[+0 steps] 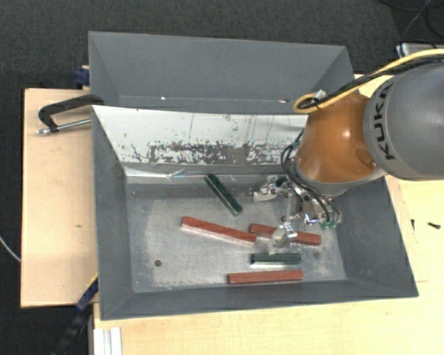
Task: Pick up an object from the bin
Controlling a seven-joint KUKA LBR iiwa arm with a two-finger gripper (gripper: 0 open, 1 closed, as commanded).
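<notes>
My gripper point(288, 224) hangs below the orange wrist cover at the right of the bin, low over the floor. Its metal tip sits on or just above a short red bar point(308, 238) that lies flat, and the gripper hides the bar's middle. Just in front of that lies a dark green bar with a pale edge point(275, 258). A long red bar point(217, 231) lies slanted to the left, its right end close to the gripper.
Another red bar point(265, 276) lies along the front wall. A dark green bar point(223, 194) lies slanted near the back wall, left of the gripper. The arm and its cover overhang the bin's right side.
</notes>
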